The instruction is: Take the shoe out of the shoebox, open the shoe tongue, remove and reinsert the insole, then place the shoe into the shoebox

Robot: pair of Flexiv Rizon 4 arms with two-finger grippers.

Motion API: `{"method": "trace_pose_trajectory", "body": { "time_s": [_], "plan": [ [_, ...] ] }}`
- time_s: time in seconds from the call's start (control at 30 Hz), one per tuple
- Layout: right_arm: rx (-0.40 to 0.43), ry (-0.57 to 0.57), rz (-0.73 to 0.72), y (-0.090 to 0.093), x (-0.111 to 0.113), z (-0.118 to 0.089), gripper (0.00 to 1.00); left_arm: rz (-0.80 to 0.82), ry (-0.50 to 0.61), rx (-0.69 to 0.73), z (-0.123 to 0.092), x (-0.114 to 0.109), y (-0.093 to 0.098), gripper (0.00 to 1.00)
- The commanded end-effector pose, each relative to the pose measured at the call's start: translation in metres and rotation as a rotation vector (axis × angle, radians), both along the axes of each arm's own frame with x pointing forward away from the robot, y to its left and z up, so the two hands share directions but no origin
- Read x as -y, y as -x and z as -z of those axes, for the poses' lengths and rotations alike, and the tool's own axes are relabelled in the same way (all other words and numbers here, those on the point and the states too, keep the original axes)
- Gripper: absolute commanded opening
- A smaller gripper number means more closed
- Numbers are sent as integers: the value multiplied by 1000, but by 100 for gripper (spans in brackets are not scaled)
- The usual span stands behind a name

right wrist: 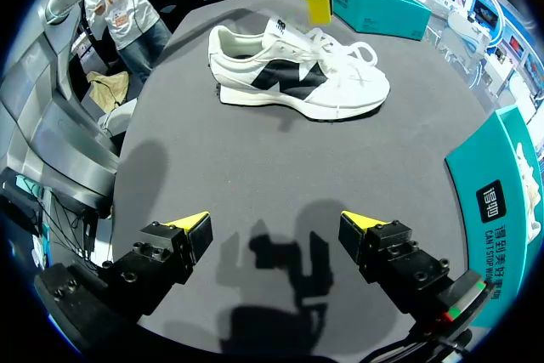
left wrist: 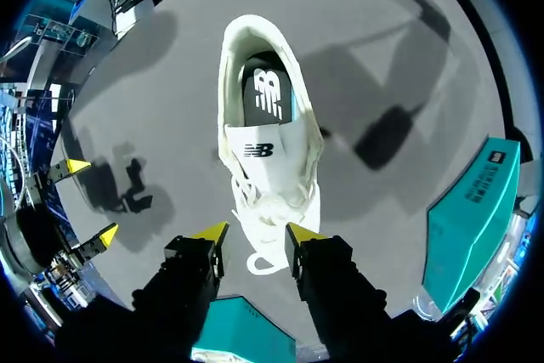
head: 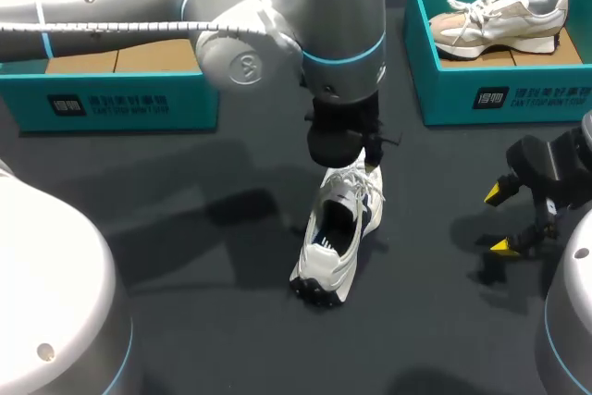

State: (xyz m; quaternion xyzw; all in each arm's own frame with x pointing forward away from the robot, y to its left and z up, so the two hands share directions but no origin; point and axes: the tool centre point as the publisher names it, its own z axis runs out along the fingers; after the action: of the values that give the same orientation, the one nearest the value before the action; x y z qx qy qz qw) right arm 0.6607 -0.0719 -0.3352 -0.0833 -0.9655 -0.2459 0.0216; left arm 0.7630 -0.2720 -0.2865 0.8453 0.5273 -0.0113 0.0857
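Note:
A white shoe (head: pixel 338 228) with dark side marks stands on the dark table, its heel toward the front edge. My left gripper (head: pixel 356 156) hangs over its laced forefoot. In the left wrist view that gripper (left wrist: pixel 257 232) is open, with the lace loops (left wrist: pixel 265 254) lying between its fingers. The tongue (left wrist: pixel 260 152) and dark insole (left wrist: pixel 268 95) show ahead of it. My right gripper (head: pixel 500 220) stands open to the shoe's right, nothing between its fingers. From the right wrist, that gripper (right wrist: pixel 274 225) faces the shoe (right wrist: pixel 297 74) side-on.
A teal shoebox (head: pixel 120 104) stands at the back left, partly hidden by my left arm. A second teal shoebox (head: pixel 504 94) at the back right holds a beige shoe (head: pixel 499 18). Bare table lies in front of and to the left of the white shoe.

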Motion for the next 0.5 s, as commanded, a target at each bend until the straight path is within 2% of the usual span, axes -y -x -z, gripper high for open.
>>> {"method": "trace_pose_trajectory", "body": {
  "time_s": [0.03,0.07,0.2,0.5],
  "plan": [
    [2,2,1,2,0,-1,100,0,-1,-2,-11,-2,-4,31],
    [2,2,1,2,0,-1,100,-2,4,-5,-13,-2,-4,28],
    [2,2,1,2,0,-1,100,-1,9,-13,-15,-4,-2,29],
    [2,2,1,2,0,-1,100,22,-4,-33,-2,-12,10,26]
  ]
}}
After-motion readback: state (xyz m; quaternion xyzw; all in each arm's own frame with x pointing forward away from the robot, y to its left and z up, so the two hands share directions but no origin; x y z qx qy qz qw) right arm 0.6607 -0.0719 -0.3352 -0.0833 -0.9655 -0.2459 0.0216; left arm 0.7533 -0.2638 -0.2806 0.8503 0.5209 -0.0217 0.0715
